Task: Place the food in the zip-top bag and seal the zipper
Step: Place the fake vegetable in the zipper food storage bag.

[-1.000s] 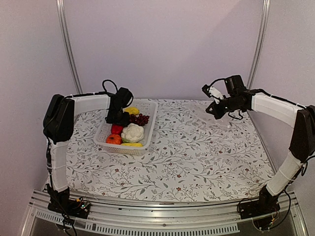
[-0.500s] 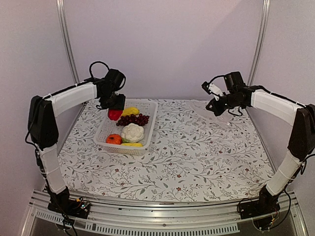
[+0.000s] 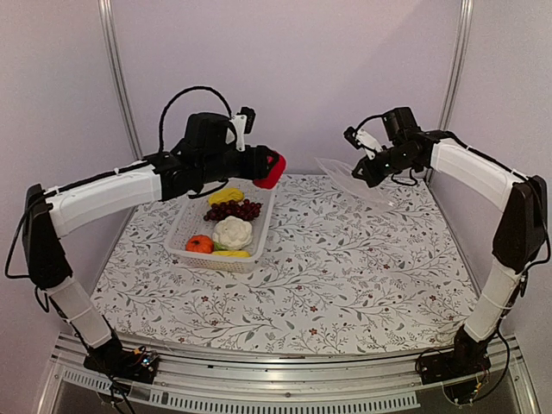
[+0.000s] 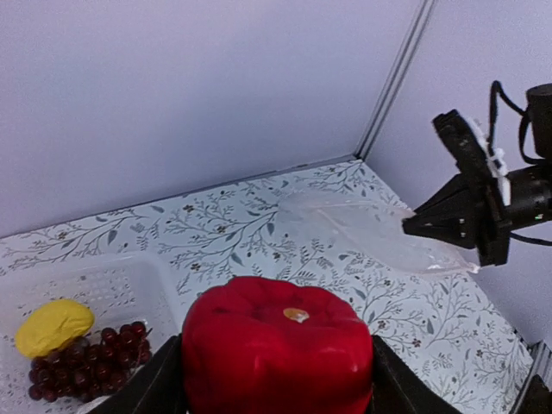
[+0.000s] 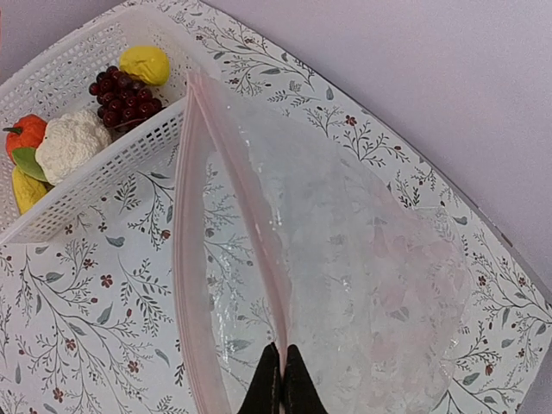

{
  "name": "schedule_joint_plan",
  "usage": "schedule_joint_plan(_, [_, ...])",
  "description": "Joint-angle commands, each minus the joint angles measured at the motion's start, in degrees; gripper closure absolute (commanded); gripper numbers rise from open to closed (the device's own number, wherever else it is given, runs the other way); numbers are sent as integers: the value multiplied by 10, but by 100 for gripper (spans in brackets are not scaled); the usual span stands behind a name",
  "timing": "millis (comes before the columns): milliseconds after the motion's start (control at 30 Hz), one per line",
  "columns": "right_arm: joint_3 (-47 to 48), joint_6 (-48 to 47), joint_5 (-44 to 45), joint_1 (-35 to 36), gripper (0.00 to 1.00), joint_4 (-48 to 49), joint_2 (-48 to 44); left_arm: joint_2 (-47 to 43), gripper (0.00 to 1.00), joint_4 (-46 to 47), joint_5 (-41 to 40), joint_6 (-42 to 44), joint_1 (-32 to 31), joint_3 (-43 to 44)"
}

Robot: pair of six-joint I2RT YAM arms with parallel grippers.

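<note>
Floral worktop (image 3: 345, 276) spans the scene w/ 2 arms bolted at its near edge. L arm (image 3: 103, 194) reaches up over the far-left part, R arm (image 3: 470, 172) over the far-right, both raised off the surface. White slotted basket (image 3: 207, 260) sits on the worktop's left half, under the L arm. Zip-top bag (image 3: 358, 183), clear and crinkly, hangs in the air at far right, pinched at 1 spot on its mouth edge by the R gripper (image 5: 281, 384), which is clenched tight on the plastic. Red pepper (image 3: 272, 169) is aloft past the basket's far-right corner, grasped between the L gripper (image 3: 266, 164) fingers, 1 on each side, facing the bag but well apart from it. In the basket: cauliflower (image 3: 232, 232) mid, grapes (image 3: 242, 210) just behind it, lemon (image 3: 226, 195) at the far end, orange tomato (image 3: 199, 244) near-left, corn (image 3: 231, 254) along the near wall. Zipper (image 5: 244, 233) shows as 2 pinkish strips spread apart, so the mouth is unsealed.
</note>
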Motion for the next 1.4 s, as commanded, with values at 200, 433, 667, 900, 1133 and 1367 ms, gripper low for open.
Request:
schedule_joint_plan(200, [75, 81, -40, 27, 100, -38, 49, 21, 52, 478, -5, -145, -74, -104])
schedule_joint_plan(433, [72, 121, -89, 27, 100, -37, 50, 117, 62, 593, -7, -222, -75, -68])
schedule_joint_plan(667, [77, 153, -121, 27, 100, -31, 44, 198, 69, 585, -5, -227, -81, -5])
schedule_joint_plan(900, [76, 176, -115, 27, 100, -23, 27, 228, 75, 568, -31, -215, -88, -4])
schedule_joint_plan(1133, [75, 188, -103, 23, 100, -10, 5, 241, 80, 528, -99, -192, -107, -6])
schedule_joint_plan(1367, [69, 184, -118, 23, 100, -5, -12, 269, 80, 420, -136, -210, -107, 50])
